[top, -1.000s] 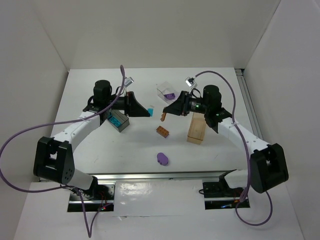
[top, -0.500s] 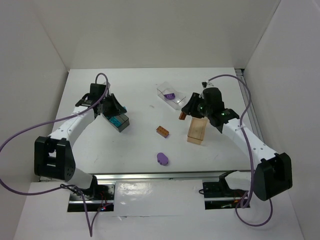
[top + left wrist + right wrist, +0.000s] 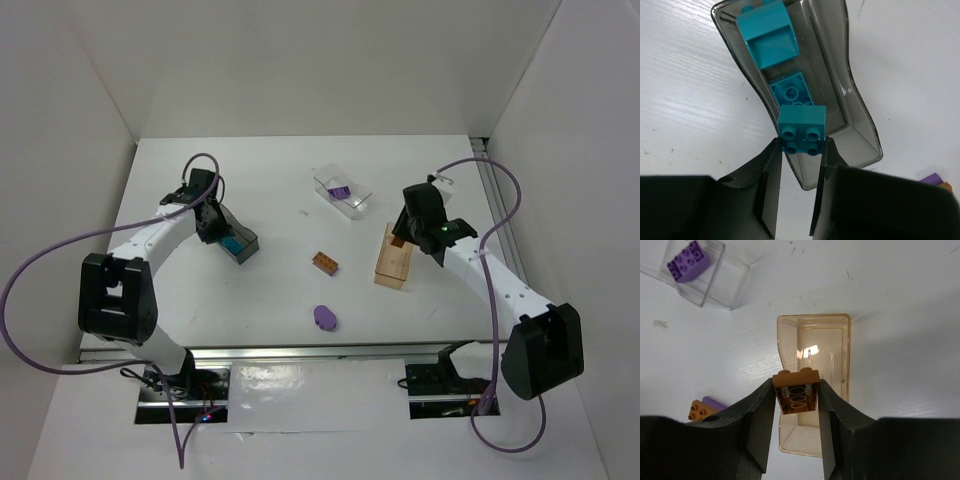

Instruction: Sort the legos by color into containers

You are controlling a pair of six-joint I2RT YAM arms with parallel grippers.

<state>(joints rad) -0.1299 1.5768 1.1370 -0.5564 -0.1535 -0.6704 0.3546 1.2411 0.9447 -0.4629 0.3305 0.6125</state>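
Left wrist view: left gripper (image 3: 801,150) narrow, pinching teal brick (image 3: 801,122) over grey container (image 3: 860,125), lower end; two teal pieces (image 3: 767,35) fill its upper end. Right gripper (image 3: 796,396) clamps orange-brown brick (image 3: 796,380) over tan container (image 3: 812,335), within its rim. Loose orange brick (image 3: 324,263) and purple oval (image 3: 324,318) lie on open table (image 3: 270,300), frame centre.

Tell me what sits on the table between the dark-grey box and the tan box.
One loose orange-brown brick, touching neither the dark-grey box nor the tan box; the top view shows it.
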